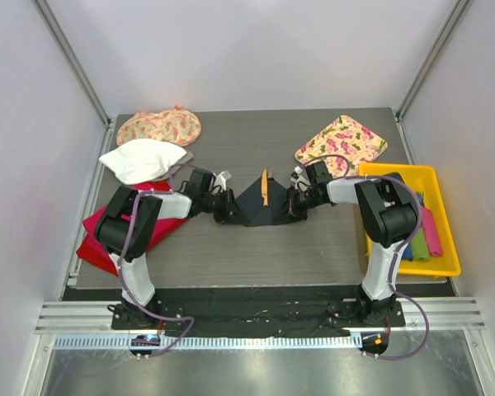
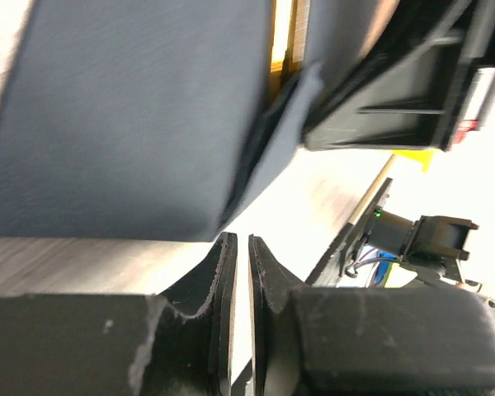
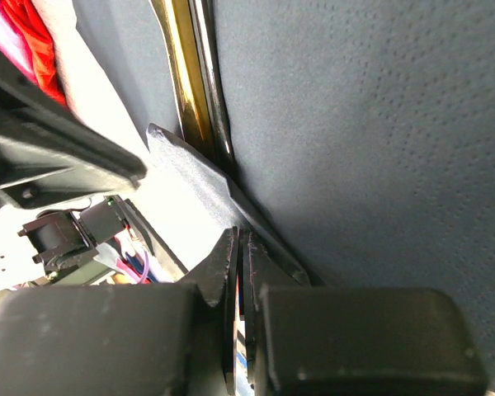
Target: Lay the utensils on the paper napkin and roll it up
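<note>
- The black fingers of the left gripper (image 2: 239,241) are filling the bottom of its wrist view. They are standing barely parted, with nothing between them, just under a fold of the paper napkin (image 2: 132,115).
- The right gripper (image 3: 235,235) is pressing its fingers together, apparently pinching the napkin's folded edge.
- At the centre of the overhead frame, the dark napkin is lying flat between both claws, with the tan-orange utensils (image 1: 266,188) lying in its crease.
- Rolling appears to be under way. A tidy roll is calling for one claw pinning its side while the other tucks the flap tightly over the cutlery, without tearing the thin paper.
</note>
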Controlling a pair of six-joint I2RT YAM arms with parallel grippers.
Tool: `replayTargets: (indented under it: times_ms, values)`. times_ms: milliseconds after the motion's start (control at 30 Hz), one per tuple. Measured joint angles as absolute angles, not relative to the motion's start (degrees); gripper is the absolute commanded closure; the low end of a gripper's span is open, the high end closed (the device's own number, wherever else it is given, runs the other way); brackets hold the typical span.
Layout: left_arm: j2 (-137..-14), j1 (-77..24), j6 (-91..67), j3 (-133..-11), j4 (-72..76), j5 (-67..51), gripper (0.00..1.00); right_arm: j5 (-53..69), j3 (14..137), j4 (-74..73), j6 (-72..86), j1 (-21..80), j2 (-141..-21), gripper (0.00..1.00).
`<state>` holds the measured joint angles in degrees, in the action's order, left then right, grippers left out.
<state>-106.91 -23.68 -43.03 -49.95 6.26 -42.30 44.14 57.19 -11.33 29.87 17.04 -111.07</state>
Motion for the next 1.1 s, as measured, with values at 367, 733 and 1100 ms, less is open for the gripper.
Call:
replayTargets:
  times_ms: [367, 733, 1100]
  values:
    - [-106.87, -26.26, -44.14, -54.11, 10.5, -42.7, 0.86, 44.12, 57.25, -11.49, 29.87, 17.04, -111.07, 0.99]
    - [-112.51, -27.0, -46.06, -56.18, 12.12, -41.28, 0.92, 44.05, 57.34, -11.66, 29.87, 17.04, -111.07, 0.99]
    - [-113.91, -27.0, -46.09, -56.27, 11.73, -39.46, 0.95, 43.72, 57.67, -12.4, 29.15, 17.04, -110.78, 0.97]
